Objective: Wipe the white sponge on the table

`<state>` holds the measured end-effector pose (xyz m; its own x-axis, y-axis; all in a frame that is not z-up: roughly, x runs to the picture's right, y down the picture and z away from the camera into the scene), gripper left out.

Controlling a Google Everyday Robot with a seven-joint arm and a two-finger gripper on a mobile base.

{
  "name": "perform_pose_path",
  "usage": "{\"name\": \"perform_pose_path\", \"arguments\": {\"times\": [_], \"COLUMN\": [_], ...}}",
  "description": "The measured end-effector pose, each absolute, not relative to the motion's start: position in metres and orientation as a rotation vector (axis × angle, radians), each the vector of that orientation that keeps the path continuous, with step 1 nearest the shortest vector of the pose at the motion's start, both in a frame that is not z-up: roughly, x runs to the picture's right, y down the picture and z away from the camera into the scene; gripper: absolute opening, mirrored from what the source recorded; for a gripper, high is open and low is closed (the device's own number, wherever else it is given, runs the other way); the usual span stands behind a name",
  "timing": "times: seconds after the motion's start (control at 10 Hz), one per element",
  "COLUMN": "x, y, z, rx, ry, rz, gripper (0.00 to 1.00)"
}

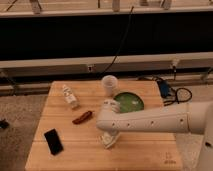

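The wooden table (75,155) fills the lower middle of the camera view. The off-white wrist of my arm is just left of the green plate (129,102). My white arm (150,120) reaches in from the right across the table. The gripper (108,141) hangs down from the arm's end, close to the tabletop near the front middle.
A white paper cup (109,84) stands behind the plate. A small white labelled bottle (70,96) lies at the back left. A reddish-brown object (82,117) lies mid-table and a black flat object (53,141) at the front left. Cables (172,92) lie on the floor to the right.
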<state>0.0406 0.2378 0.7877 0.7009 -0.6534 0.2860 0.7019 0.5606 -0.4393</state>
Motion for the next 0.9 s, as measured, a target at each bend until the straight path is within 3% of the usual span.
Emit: {"name": "perform_pose_path", "arguments": {"times": [0.9], "x": [-0.029], "y": [0.254], "z": [0.777], "rx": [-0.527], "ry": [-0.221], "rz": [-0.935], "gripper": [0.00]}}
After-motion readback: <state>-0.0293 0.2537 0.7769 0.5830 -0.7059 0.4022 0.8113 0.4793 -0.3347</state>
